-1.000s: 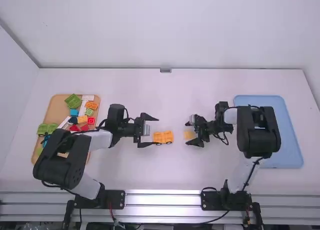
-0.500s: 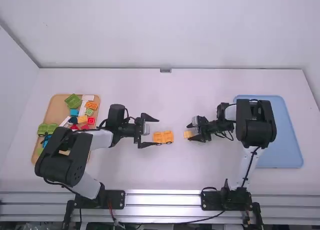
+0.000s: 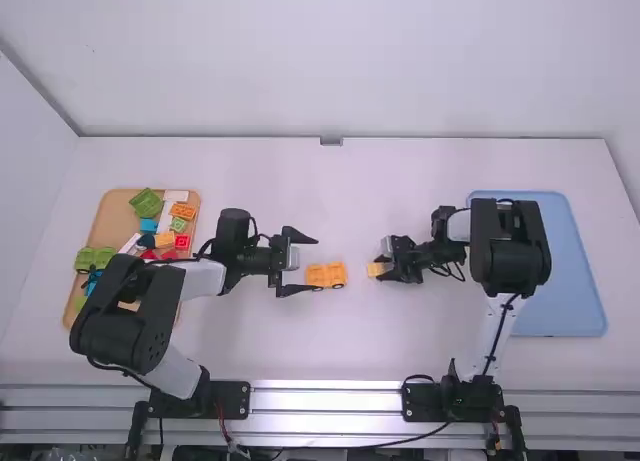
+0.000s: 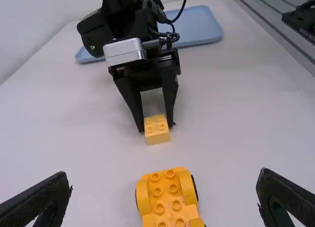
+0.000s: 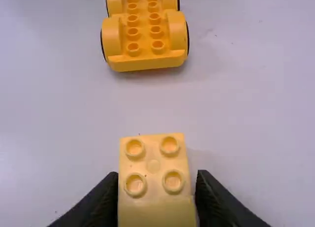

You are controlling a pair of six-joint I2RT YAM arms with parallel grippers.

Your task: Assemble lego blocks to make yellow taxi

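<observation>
- Behind my left jaws (image 3: 316,263), the tan tray (image 3: 118,219) holds green, red, blue, orange and white pieces (image 3: 176,196).
- Behind my right jaws (image 3: 379,268) I have the blue tray (image 3: 581,271), partly covered by that arm.
- Both arms point inward, jaws facing each other low over the desk (image 3: 340,351); left spread wide, right closing around the yellow block (image 3: 375,270).
- The wheeled base (image 3: 327,274) sits between the two pairs, nearer the left tips.
</observation>
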